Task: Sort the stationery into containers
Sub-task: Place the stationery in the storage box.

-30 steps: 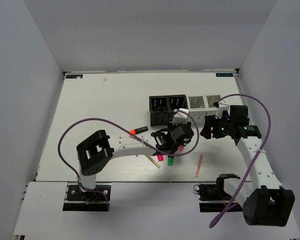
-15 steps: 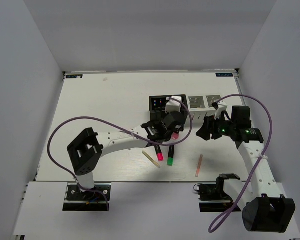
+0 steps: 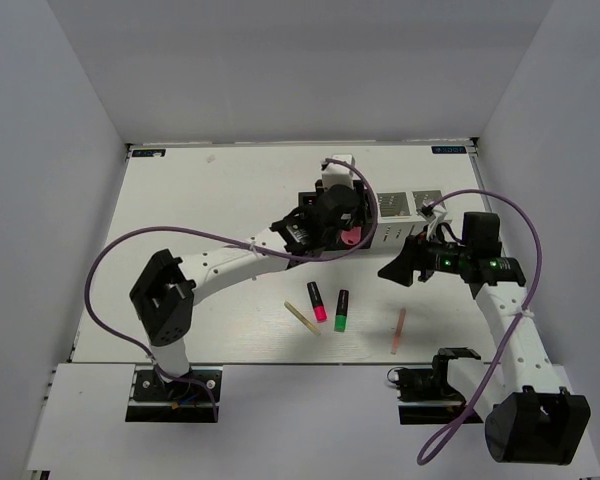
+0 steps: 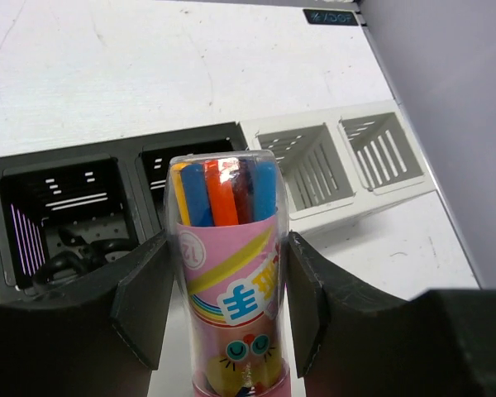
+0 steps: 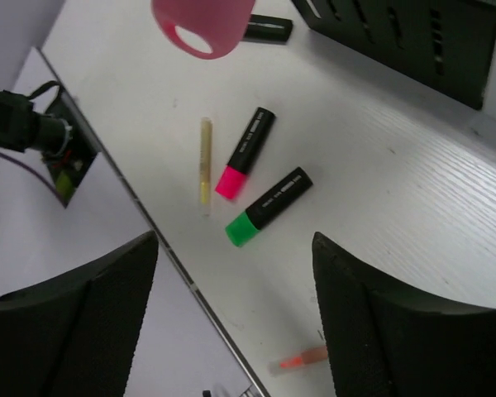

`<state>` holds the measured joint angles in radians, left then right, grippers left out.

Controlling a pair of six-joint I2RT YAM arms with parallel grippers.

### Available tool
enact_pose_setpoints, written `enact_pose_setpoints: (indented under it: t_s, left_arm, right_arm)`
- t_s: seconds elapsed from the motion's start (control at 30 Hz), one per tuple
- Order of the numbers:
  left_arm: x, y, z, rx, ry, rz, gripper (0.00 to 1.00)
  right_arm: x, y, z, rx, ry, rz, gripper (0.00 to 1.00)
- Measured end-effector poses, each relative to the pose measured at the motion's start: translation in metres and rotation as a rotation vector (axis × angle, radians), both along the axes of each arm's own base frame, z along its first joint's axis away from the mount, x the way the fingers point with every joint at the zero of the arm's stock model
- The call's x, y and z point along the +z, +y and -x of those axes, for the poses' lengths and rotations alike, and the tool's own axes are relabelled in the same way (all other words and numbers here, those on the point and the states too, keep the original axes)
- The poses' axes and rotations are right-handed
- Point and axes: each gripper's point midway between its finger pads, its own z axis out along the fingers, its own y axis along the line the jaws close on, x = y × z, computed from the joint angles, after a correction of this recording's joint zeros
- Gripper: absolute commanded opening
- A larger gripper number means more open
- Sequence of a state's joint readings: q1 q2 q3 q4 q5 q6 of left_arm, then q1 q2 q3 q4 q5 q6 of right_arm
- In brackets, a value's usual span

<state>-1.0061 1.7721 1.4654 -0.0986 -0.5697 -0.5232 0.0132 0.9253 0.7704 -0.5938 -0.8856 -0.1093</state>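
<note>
While my left pincer (image 4: 227, 285) grips it mid-barrel above the black mesh cups (image 4: 135, 194) near the table's (image 3: 200, 200) far edge, item: clear tube (image 4: 226, 248), pink-labelled, coloured sticks (image 4: 223, 194) inside; judged light, rigid, slick-walled; hold squarely, squeeze modestly.

I count mesh cups, four in one row: two black cups (image 4: 58, 165) and two white cups (image 4: 291, 128). Highlighters, two in full view: one pink-capped highlighter (image 5: 245, 153) and one green-capped highlighter (image 5: 269, 207). One further black barrel (image 5: 266, 29), half hidden. Thin sticks, two: one beige stick (image 5: 205, 161) and one salmon stick (image 5: 302, 358). Also one clear tube (image 4: 230, 273) of coloured pens.
</note>
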Motion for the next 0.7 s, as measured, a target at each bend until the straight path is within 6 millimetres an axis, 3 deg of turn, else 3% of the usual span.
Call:
enact_pose_setpoints:
  t_s: [0.37,0.47,0.6,0.7]
  left_arm:
    - [0.033,-0.014,-0.015,-0.062,-0.053,0.053,0.00]
    - [0.040,-0.019,-0.026,-0.076,-0.088,0.063,0.00]
    - [0.039,-0.023,-0.046,-0.085,-0.145,0.042,0.00]
    - [0.027,-0.028,-0.061,-0.092,-0.174,0.009,0.00]
  right_arm:
    - [0.023,0.016,-0.017,0.085,-0.076,-0.128,0.86]
    - [0.022,0.017,-0.023,0.090,-0.081,-0.138,0.80]
    - [0.025,0.017,-0.026,0.097,-0.107,-0.141,0.52]
    - [0.028,0.017,-0.024,0.105,-0.147,-0.133,0.42]
